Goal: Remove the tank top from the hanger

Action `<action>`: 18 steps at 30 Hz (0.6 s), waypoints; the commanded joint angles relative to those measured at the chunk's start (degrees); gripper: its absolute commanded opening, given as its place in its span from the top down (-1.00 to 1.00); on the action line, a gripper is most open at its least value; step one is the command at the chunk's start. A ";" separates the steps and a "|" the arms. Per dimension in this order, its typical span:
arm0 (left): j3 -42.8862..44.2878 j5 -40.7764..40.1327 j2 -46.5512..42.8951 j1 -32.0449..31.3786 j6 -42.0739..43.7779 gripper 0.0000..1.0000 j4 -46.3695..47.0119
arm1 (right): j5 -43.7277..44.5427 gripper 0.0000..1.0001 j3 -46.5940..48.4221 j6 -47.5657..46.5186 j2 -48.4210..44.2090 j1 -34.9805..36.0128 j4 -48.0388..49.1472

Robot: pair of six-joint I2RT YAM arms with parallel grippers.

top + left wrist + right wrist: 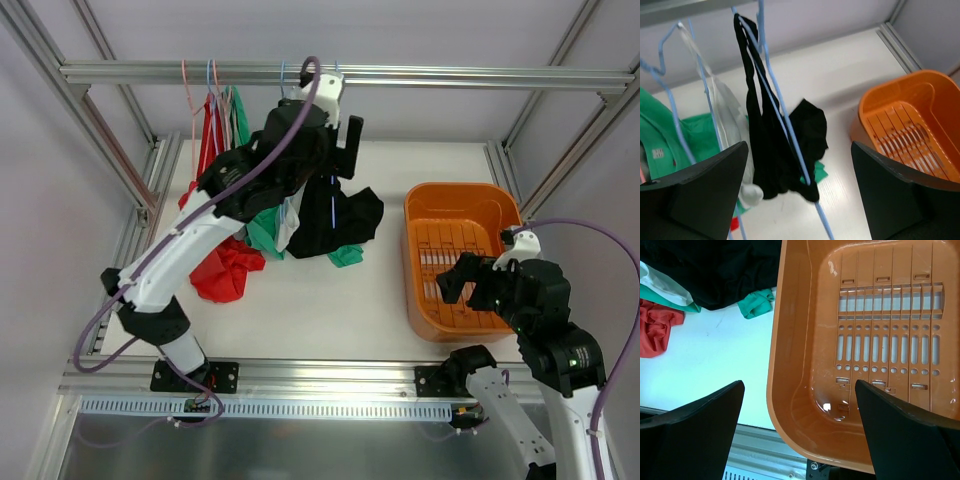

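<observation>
- White tabletop (320, 300) inside a metal frame, with a rail (450, 75) across the back that carries several hangers. An orange basket (795, 365) sits to the right.
- The black tank top (767, 150) is still on its blue hanger (785, 115). One strap runs up the wire near the hook, the body droops along the slanted bar, and in the overhead view its lower part looks bunched on the tabletop.
- Judged step: the approach, before any grasp. Nothing has been pulled free yet.
- The left claw (800, 192) is spread wide and holds nothing. In its own camera the tank top and hanger wire lie in the gap between the dark fingers (715, 185), but farther off and not touched.
- The left arm (200, 230) is stretched up and forward from its base, wrist raised just below the rail and aimed at the black cloth.
- The next move seems to call for pinching cloth only, probably the strap or upper body, without catching the thin wire. The strap must then be drawn off the hanger's end.
- A green garment (660, 130) and a pale one (725, 120) hang just beside it and could get snagged.
- The right claw (800, 425) hovers above the basket, wide apart and empty, well away from the rail.
</observation>
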 commanded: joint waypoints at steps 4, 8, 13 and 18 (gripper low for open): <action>7.72 -10.81 9.50 0.25 5.05 -0.41 8.38 | -1.55 -0.99 -0.07 -0.48 -3.24 0.16 1.45; 7.29 -13.26 11.88 0.69 3.73 0.06 8.73 | -2.26 -0.99 0.02 -0.66 -3.77 0.16 1.19; 4.66 -15.38 11.44 0.95 2.59 0.17 9.70 | -2.61 -0.99 -0.42 -1.01 -3.86 0.16 1.27; 4.30 -16.17 11.97 1.22 2.32 0.60 9.96 | -2.78 -0.99 -0.86 -1.01 -3.69 0.16 1.27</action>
